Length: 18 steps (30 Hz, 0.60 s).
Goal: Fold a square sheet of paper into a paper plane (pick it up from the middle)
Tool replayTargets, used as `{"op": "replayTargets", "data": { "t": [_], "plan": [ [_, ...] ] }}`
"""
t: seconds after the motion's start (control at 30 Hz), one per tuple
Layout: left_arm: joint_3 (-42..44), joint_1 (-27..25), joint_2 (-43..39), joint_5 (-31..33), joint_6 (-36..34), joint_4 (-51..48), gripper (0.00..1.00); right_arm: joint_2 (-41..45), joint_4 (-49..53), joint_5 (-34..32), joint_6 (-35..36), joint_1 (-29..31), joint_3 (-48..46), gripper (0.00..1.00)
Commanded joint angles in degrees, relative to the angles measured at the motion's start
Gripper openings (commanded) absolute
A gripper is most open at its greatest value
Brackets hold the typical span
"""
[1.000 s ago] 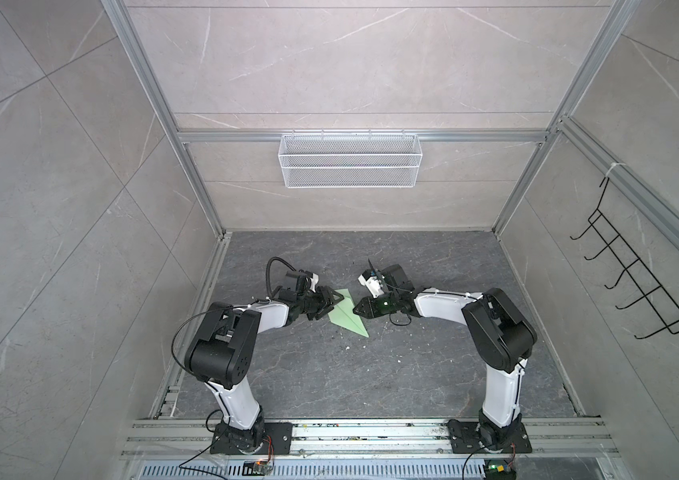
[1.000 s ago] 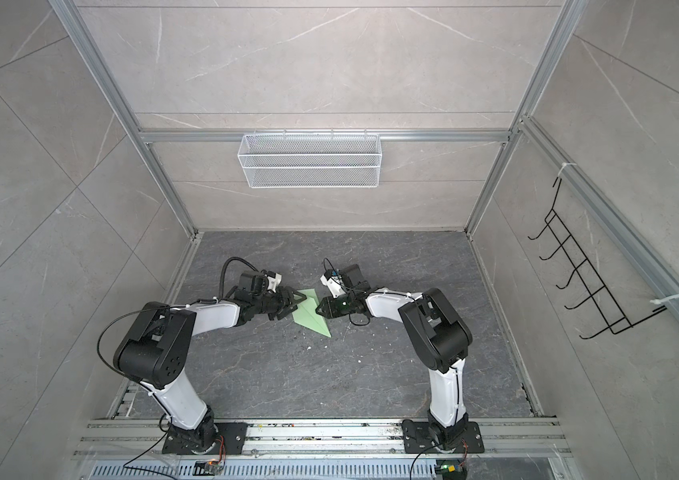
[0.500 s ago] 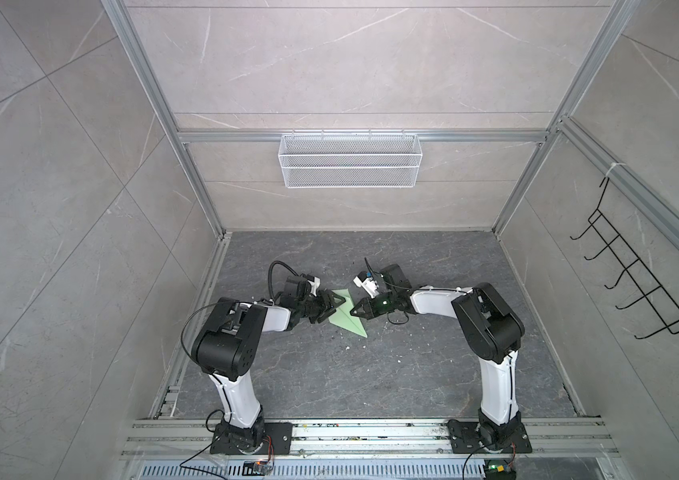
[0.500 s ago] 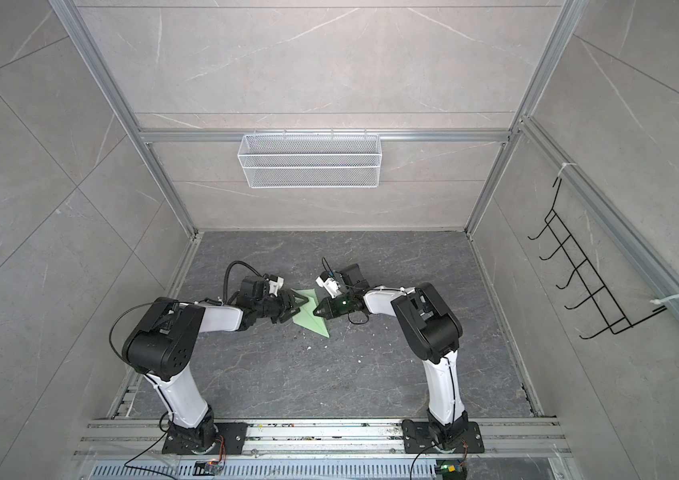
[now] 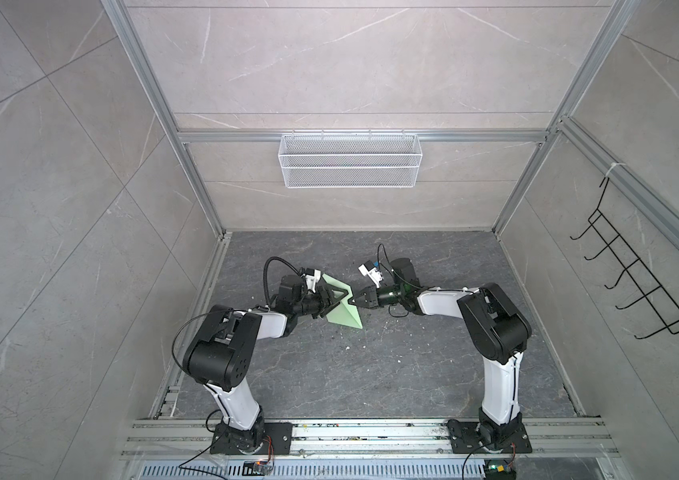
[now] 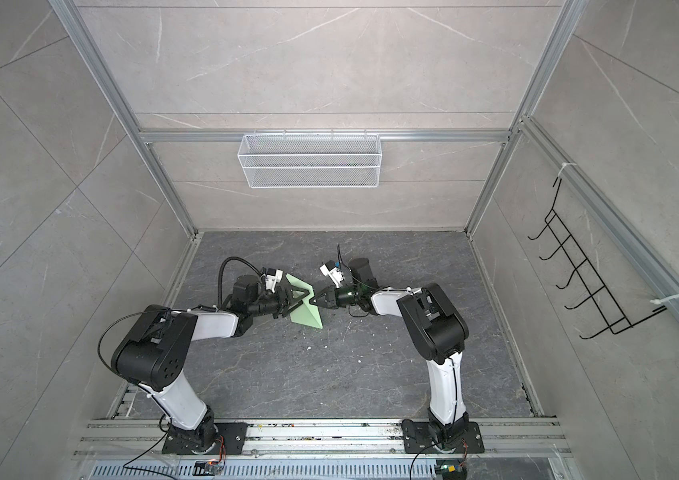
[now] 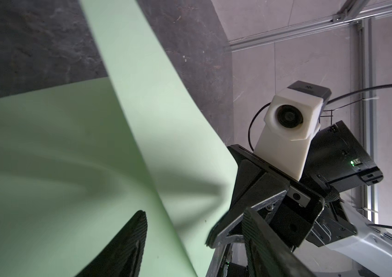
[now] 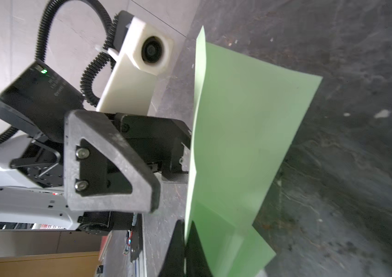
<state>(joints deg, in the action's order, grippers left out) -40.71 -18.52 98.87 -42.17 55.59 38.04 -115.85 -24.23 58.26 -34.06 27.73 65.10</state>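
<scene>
The square sheet of paper point(image 5: 345, 318) point(image 6: 307, 315) is pale green, folded along a crease, and stands tilted on edge above the dark floor between both arms. My right gripper point(image 5: 355, 300) point(image 6: 317, 300) point(image 8: 185, 224) is shut on the sheet's near edge point(image 8: 238, 134). My left gripper point(image 5: 335, 300) point(image 6: 298, 300) point(image 7: 193, 214) is open, one finger point(image 7: 132, 239) on each side of the sheet point(image 7: 70, 144), tips almost meeting the right gripper's. No paper plane is in view.
A white wire basket point(image 5: 349, 160) hangs on the back wall. A black hook rack point(image 5: 637, 286) is on the right wall. Small white scraps point(image 5: 364, 345) lie on the floor near the sheet. Aluminium rails point(image 5: 329, 432) run along the front.
My right gripper has closed on the sheet's edge. My left gripper has opened a little wider. Both wrists have shifted slightly, and the sheet now stands more upright.
</scene>
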Motion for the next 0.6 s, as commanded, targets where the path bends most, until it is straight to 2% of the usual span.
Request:
{"op": "replayTargets", "data": {
  "t": [0.0,0.2,0.37,0.57],
  "plan": [
    [-0.9,0.6,-2.0,-1.6,0.5,4.4,0.66,2.5,-6.0,3.9,-5.5,0.1,-0.7,0.05],
    [-1.0,0.8,-2.7,-3.0,1.9,10.2,0.57,2.5,-9.0,5.4,-9.7,0.1,-0.4,0.06],
    [-0.7,0.9,-4.1,-2.9,0.5,11.2,0.42,2.5,-10.6,5.7,-12.0,-0.1,-0.2,0.06],
    [-0.6,1.4,-5.1,-2.2,0.2,11.0,0.3,2.6,-10.5,5.8,-12.4,-0.1,-0.1,0.06]
  ]
}}
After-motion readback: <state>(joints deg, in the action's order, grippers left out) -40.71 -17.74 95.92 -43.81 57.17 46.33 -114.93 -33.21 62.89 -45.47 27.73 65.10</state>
